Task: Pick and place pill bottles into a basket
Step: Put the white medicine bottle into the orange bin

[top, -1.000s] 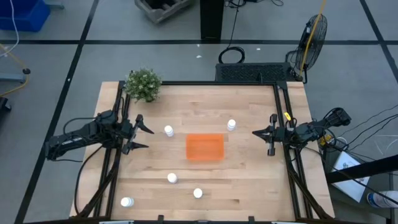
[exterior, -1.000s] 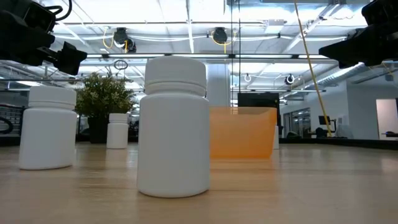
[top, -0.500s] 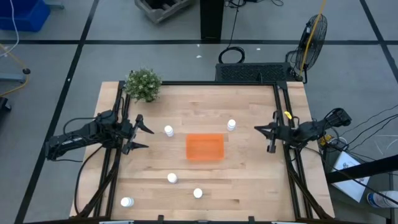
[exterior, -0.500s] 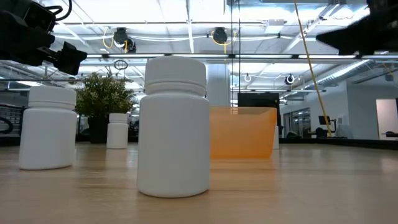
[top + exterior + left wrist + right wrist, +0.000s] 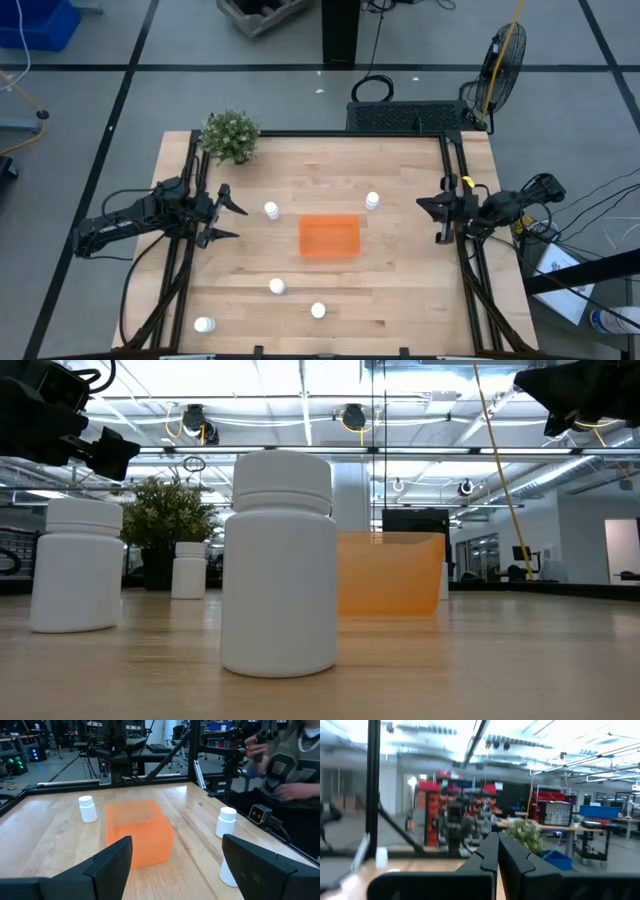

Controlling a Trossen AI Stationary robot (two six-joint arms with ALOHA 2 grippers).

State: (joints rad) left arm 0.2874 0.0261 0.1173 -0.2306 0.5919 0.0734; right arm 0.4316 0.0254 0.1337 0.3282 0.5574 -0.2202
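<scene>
Centrally on the table [image 5: 400, 290] sits the orange basket [image 5: 329, 236], with five white pill bottles [image 5: 271, 210] standing scattered around it — none inside. Left gripper [image 5: 228, 219] hovers at the table's left edge, jaws wide and empty; right gripper [image 5: 438, 215] hangs at the right edge, fingers pressed together, holding nothing.

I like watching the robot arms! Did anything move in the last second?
The right claw pulled back toward its own table edge, away from the basket, and rose. It holds nothing. The left claw, open, and the five pill bottles stayed put.
</scene>
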